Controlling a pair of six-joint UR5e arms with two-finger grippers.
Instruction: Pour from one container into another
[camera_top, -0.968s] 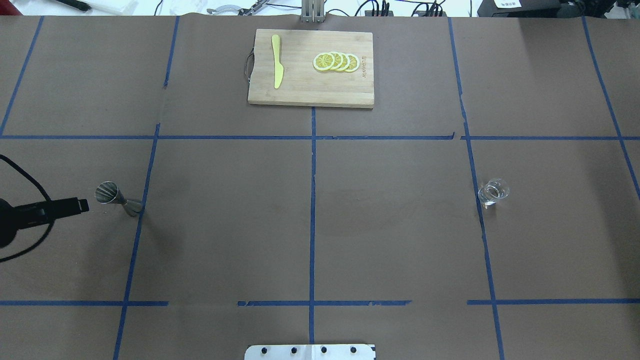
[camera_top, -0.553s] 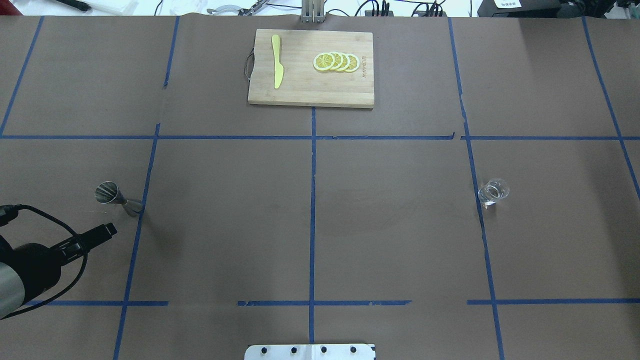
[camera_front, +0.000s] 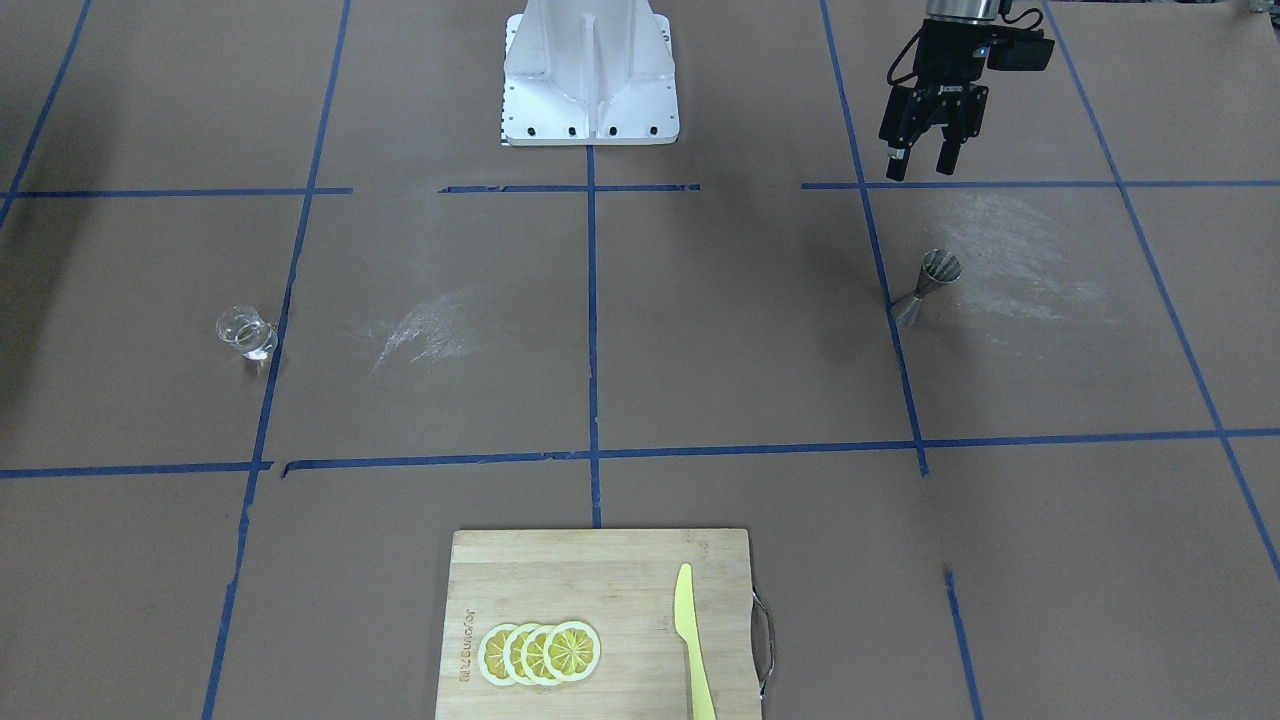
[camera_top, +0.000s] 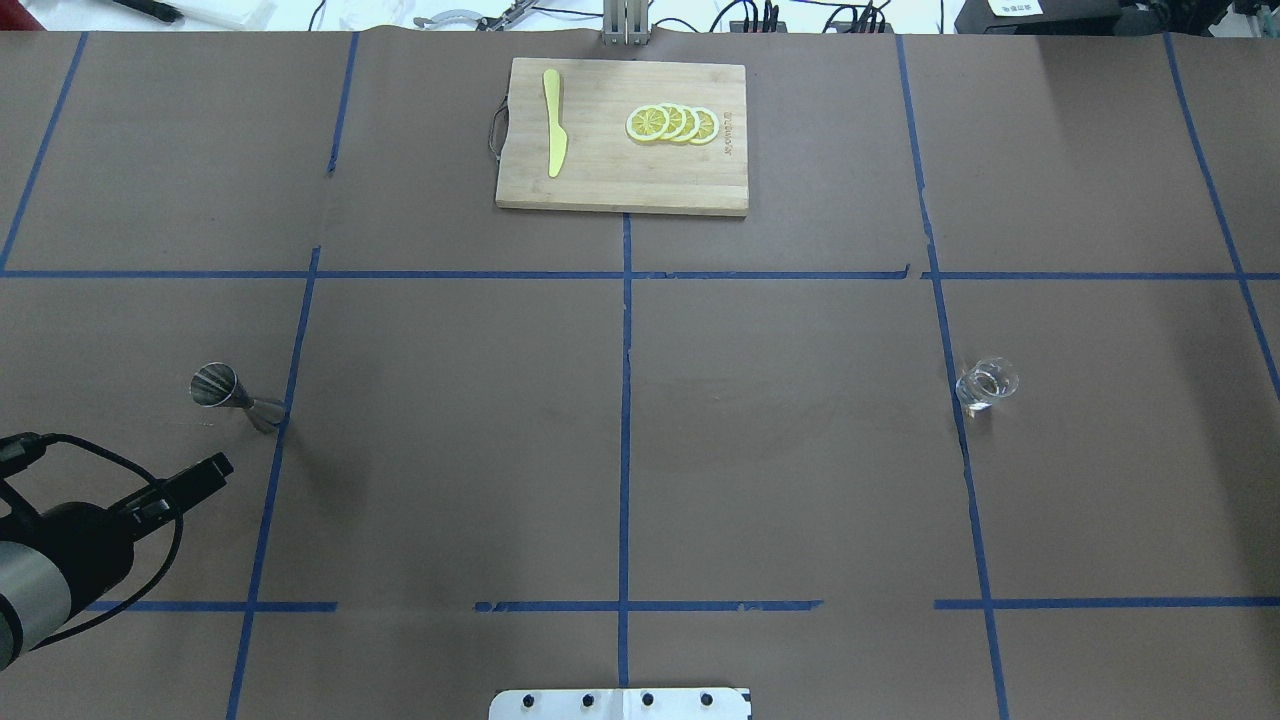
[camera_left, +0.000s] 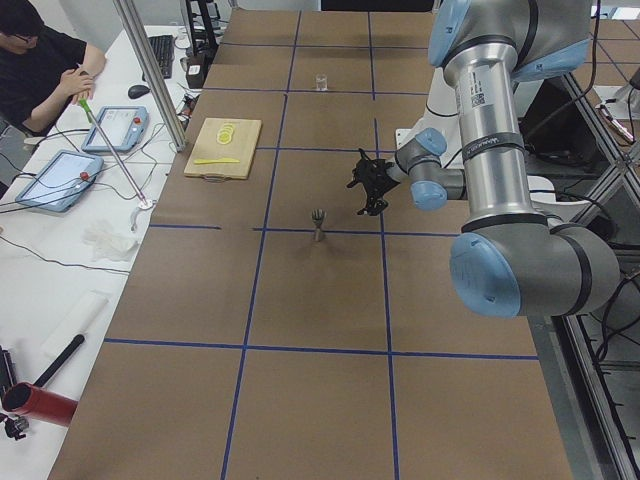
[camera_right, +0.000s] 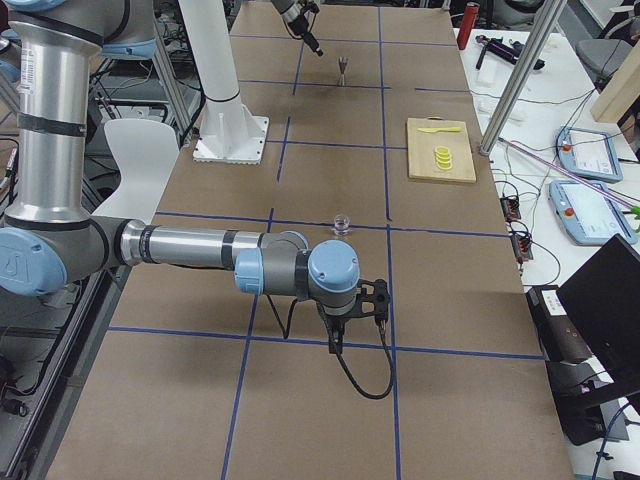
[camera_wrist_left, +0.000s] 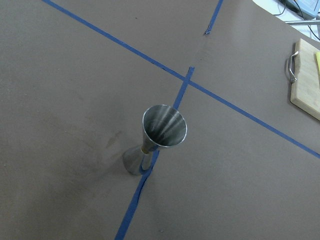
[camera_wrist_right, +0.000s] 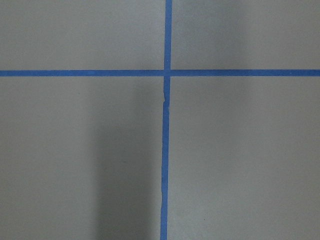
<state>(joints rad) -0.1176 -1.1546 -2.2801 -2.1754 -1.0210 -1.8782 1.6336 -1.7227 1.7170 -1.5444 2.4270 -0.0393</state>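
While the left tool (camera_front: 918, 170) hangs in the upper right of the front view, its two fingers are spread wide and hold nothing. It is above the brown counter (camera_front: 700, 330), near the jigger (camera_front: 927, 285) but not touching it. The jigger stands upright on a line of blue tape (camera_front: 592, 330), at the right side of the front view and at the left side of the overhead view. The left wrist view looks down into its open top, in the middle of the frame. The cup (camera_front: 245, 333) stands upright at the left side of the front view, just beside another tape line and well apart from the jigger. The right tool (camera_right: 334, 340) shows only in the right side view, low in the middle of the frame, lower in the picture than the cup and not touching it. It is wide open. The right wrist view shows only counter and a cross of tape. A wooden board (camera_front: 620, 580) lies at the bottom middle of the front view, with a yellow knife (camera_front: 693, 640) and four lemon slices (camera_front: 540, 652) on it.
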